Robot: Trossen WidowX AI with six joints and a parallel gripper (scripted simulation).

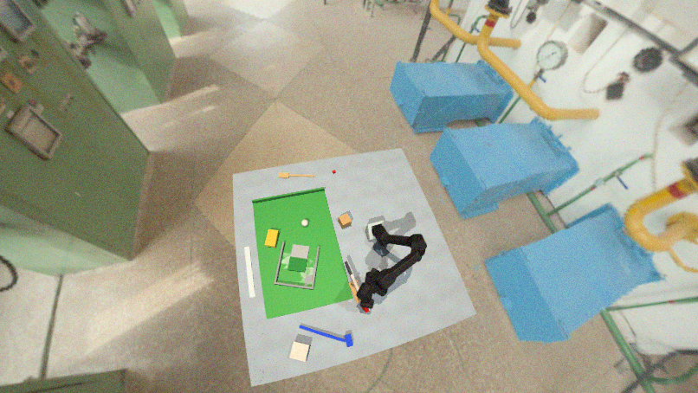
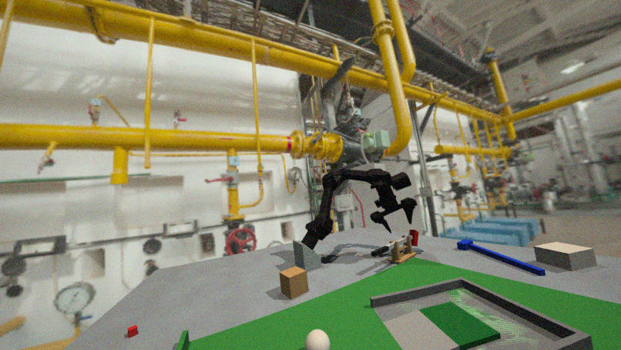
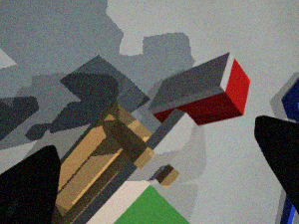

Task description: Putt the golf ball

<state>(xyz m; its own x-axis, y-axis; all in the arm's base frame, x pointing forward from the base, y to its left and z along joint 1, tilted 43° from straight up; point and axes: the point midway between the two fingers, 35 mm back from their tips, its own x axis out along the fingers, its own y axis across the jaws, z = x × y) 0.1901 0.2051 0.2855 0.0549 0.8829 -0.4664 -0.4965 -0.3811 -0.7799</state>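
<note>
The red putter's head sticks out past one end of a wooden stand. Its pale shaft lies across the stand, and its black grip points toward the arm base side. My gripper is open and empty, just above the stand and head; its fingertips are hidden in the top view. The white golf ball rests on the green mat. The grey ramp leads to the raised green, walled on three sides.
A blue mallet and beige block lie past the mat's end. An orange cube sits beside the mat, a yellow block on it. A white strip, wooden paddle and small red block lie outside.
</note>
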